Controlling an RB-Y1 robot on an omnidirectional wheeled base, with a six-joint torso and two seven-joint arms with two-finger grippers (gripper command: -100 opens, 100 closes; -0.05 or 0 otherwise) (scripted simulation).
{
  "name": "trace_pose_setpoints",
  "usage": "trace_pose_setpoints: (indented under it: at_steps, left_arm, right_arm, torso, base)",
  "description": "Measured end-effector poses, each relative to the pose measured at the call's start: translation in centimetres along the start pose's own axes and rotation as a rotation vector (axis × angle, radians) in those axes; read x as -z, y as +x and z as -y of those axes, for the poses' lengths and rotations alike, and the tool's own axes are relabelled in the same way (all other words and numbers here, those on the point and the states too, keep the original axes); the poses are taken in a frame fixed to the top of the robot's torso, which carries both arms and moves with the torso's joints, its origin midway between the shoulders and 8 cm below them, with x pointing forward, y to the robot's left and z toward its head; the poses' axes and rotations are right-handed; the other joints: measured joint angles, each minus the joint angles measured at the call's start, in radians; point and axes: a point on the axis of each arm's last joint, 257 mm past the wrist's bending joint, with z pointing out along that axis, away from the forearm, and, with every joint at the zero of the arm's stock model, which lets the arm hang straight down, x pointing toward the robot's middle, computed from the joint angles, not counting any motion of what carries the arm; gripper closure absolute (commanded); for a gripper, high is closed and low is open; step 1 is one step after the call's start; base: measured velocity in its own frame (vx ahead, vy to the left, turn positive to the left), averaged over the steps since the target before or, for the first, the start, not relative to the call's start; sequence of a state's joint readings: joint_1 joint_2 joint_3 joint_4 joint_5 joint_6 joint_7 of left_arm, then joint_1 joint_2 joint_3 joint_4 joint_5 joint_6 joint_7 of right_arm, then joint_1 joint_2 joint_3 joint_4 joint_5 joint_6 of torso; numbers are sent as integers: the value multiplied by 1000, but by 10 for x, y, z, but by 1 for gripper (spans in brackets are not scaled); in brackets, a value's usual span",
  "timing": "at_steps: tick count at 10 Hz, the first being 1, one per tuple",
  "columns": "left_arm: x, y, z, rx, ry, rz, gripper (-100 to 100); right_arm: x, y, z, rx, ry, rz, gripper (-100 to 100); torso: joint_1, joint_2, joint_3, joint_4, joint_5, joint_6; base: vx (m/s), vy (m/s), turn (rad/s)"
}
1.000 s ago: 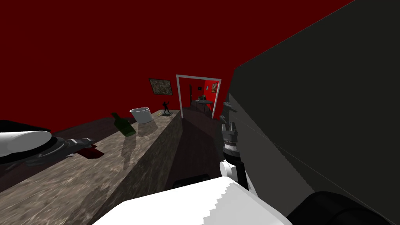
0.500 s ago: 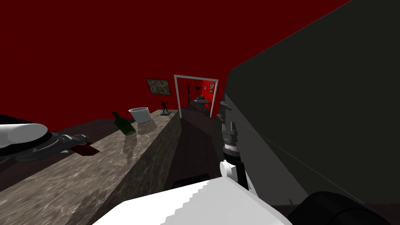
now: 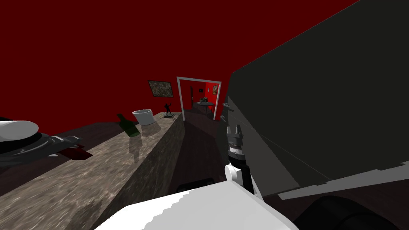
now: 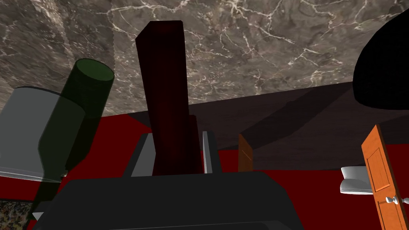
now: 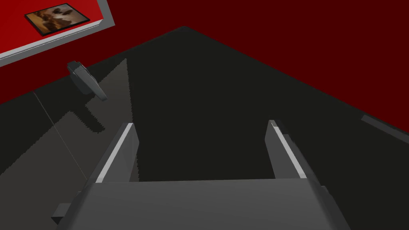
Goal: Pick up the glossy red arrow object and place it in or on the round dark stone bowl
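Red arrow object [image 4: 164, 92], rendered in a very dark glossy red, is clamped between the 2 fingers [image 4: 207, 149] of the left gripper [image 3: 67, 141]. They press its sides near 1 end, and the rest juts out past the fingertips over the marbled counter [image 3: 120, 163]. Within the last 1 second the left arm has drawn back toward my left along the counter, taking the arrow with it, and the head camera has swung a little too. The arrow now sits further from the green bottle [image 3: 128, 126] and from the white pot [image 3: 143, 117] behind the bottle. I judge the pick done and the carry under way, though I cannot tell how far the arrow clears the counter. A black rounded shape [image 4: 383, 68] rests on the counter, well apart from the arrow. I take it for the bowl, so the placing is not yet done. The right gripper [image 5: 201, 124] hangs beside a dark cabinet front [image 5: 207, 88], its fingers wide apart and empty.
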State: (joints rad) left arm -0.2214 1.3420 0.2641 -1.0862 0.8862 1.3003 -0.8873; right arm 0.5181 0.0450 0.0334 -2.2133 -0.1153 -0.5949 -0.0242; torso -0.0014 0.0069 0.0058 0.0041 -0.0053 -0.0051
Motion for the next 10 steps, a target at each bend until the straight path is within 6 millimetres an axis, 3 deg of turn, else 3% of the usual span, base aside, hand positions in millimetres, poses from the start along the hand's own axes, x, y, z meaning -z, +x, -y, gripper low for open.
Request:
trace_pose_setpoints:
  at_steps: [10]
  left_arm:
    - [9,-16,-52,148,-133,-84,100]
  right_arm:
    - [0,0,0,0,0,0,0]
  torso:
    - [6,2,1,0,3,-5]
  base:
    - [-71,49,-13]
